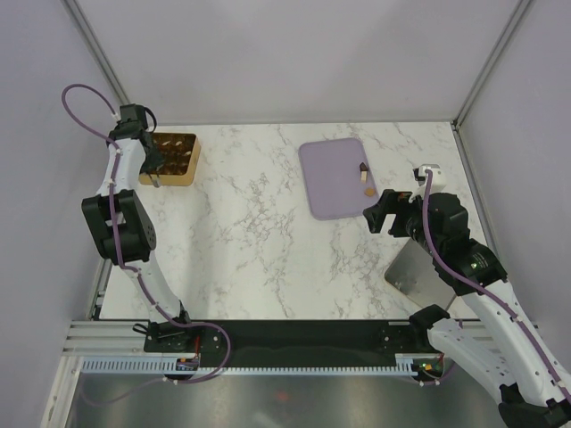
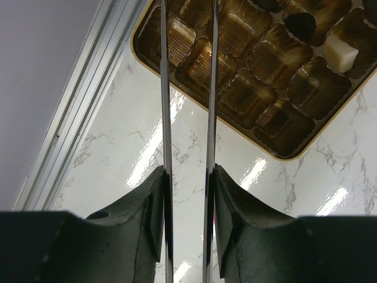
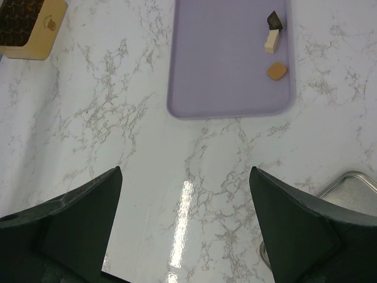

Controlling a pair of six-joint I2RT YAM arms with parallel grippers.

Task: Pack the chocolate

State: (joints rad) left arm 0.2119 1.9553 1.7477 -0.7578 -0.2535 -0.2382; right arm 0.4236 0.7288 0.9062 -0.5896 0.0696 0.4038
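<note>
— So, where is the chocolate [image 3: 271, 41]?
— Three pieces, dark, cream and tan, lie near the right edge of the lilac tray [image 3: 224, 88]; others sit in cells of the golden box [image 2: 283, 147].
— And the tools?
— The right tool [image 3: 185, 171] hangs over the surface [image 3: 88, 118] just short of the tray, jaws wide, empty. The left tool [image 2: 188, 17] is over the box's edge, blades narrowly parted; their tips run out of view, so I cannot tell whether they pinch anything.
</note>
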